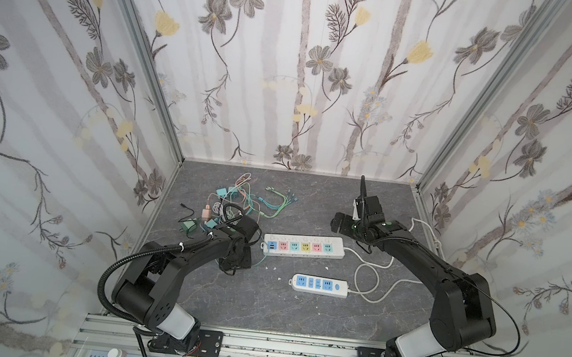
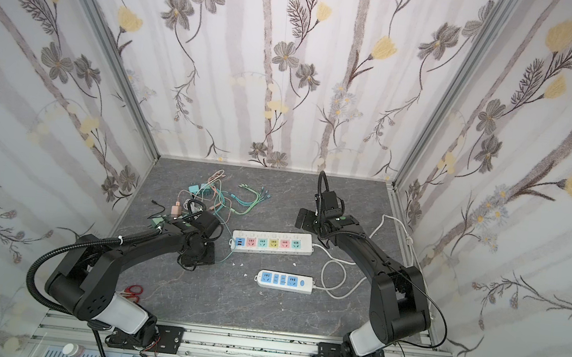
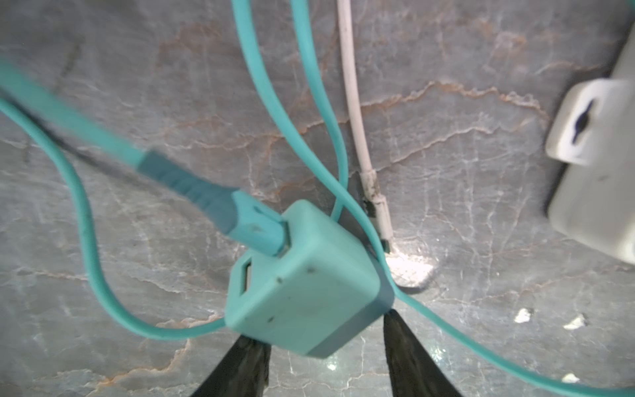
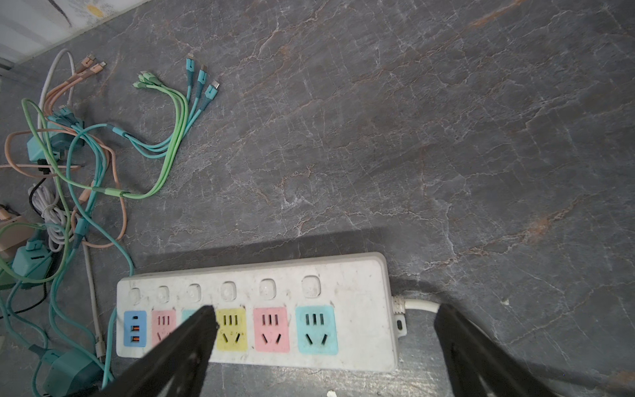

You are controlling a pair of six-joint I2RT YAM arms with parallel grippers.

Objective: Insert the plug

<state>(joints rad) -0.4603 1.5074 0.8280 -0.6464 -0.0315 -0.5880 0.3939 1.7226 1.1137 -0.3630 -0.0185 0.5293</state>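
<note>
Now, teal charger (image 3: 302, 275) at L pincer (image 3: 323, 326), R pincer (image 4: 324, 311) wide over strip (image 4: 357, 275)

The teal charger (image 3: 302, 275) hides its prongs; the white strip (image 3: 598, 206) runs off-frame.

Both top views are looking down from high above the near edge of the worktop (image 1: 262, 305), taking in the whole scene around the long power strip (image 1: 303, 246). The left wrist camera is sitting very close over a teal charger (image 3: 302, 285) beside the strip's end, with its fingers (image 3: 240, 367) showing. The right wrist camera is looking down on the strip from farther back, sharing it with both top views.
</note>
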